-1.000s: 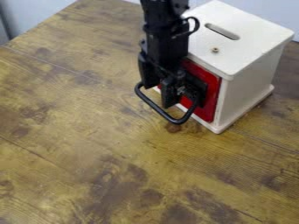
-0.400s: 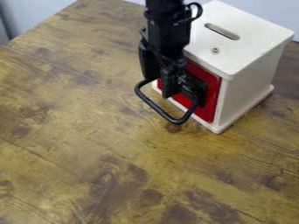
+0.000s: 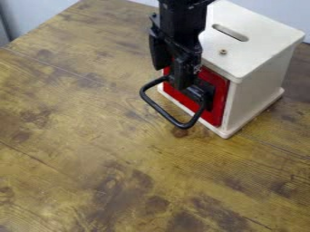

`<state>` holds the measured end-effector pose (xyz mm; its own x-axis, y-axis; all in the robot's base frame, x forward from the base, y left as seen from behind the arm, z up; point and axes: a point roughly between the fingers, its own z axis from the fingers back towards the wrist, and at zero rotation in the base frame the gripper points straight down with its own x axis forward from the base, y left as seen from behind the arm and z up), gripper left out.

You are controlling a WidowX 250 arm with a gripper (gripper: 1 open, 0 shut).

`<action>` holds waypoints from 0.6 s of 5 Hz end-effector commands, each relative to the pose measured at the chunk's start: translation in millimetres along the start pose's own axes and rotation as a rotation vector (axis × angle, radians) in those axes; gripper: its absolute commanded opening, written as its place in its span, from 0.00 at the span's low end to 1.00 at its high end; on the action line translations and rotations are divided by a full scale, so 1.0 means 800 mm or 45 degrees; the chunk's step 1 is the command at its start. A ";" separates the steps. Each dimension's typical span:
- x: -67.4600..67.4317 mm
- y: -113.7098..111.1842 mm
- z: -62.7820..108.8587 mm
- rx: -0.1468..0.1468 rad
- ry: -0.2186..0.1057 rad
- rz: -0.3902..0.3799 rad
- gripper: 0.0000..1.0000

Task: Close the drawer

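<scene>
One black pincer (image 3: 184, 80), grip unclear, meets the glossy red drawer (image 3: 208, 98) with its wire loop handle (image 3: 168, 105).

Red drawer (image 3: 206, 98) with black wire loop handle (image 3: 169, 103) on front. Fills most of cabinet face, front nearly flush, directly beneath fingers (image 3: 184, 80). Handle juts forward and left below fingertips, lying flat just above table. Interior not visible.

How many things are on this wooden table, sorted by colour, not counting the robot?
Red: 1, the drawer
Cream: 1, the cabinet
Black: 1, the wire loop handle
Total: 3
</scene>
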<state>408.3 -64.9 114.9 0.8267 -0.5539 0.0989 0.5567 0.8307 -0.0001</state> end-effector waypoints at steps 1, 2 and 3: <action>0.010 0.001 0.073 0.076 -0.173 -0.030 1.00; 0.005 0.007 0.068 0.077 -0.165 -0.006 1.00; -0.001 0.012 0.063 0.076 -0.158 0.016 1.00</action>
<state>410.9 -63.4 117.4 0.8234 -0.5564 0.1118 0.5597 0.8287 0.0024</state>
